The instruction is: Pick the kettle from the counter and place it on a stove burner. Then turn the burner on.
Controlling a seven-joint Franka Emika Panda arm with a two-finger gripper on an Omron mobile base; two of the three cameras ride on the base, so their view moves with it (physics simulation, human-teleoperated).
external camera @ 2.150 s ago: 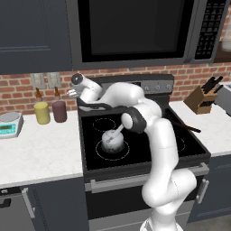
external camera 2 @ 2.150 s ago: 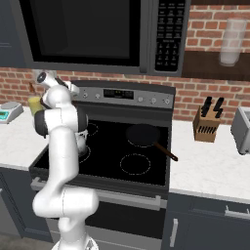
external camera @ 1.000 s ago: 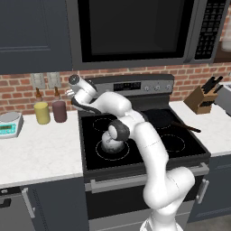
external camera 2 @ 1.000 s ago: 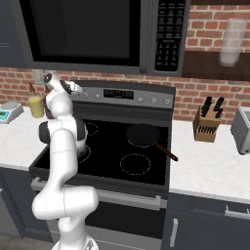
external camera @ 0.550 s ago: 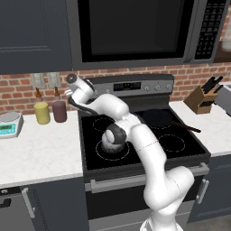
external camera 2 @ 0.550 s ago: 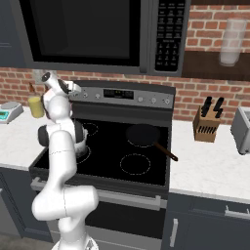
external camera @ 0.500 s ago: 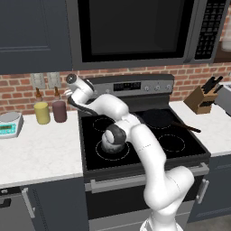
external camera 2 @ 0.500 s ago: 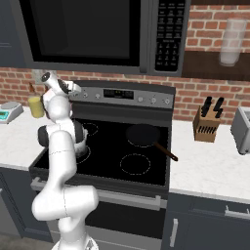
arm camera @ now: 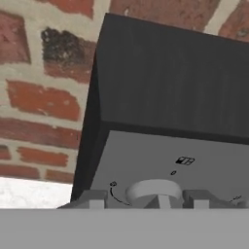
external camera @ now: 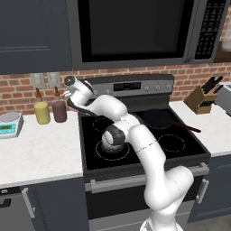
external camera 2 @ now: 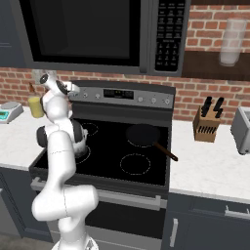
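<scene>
**Jaws open around the stove knob, kettle already on the burner**

Jaws sit on either side of the round knob (arm camera: 154, 190) at the bottom centre of the hand view, one tip to each side of it, which reads as an open hover rather than a grip on the knob. The gripper (external camera: 68, 94) is at the upper left of the left base view, pressed up to the left end of the stove's control panel (external camera: 135, 85), because that is where the dial for the left-hand burners sits.

The kettle (external camera: 106, 143) stands at the centre left of that view on the black cooktop (external camera: 178, 144), inside the widest pale ring, the burner (external camera: 118, 155), partly hidden behind the arm's dark elbow joint. It seems set there so the heat goes straight under it. The counter (external camera: 36, 151) at the left holds a yellow jar (external camera: 41, 113) and a maroon jar (external camera: 59, 111), well apart from the kettle.

Placing looks done; turning the knob is the step in hand
</scene>
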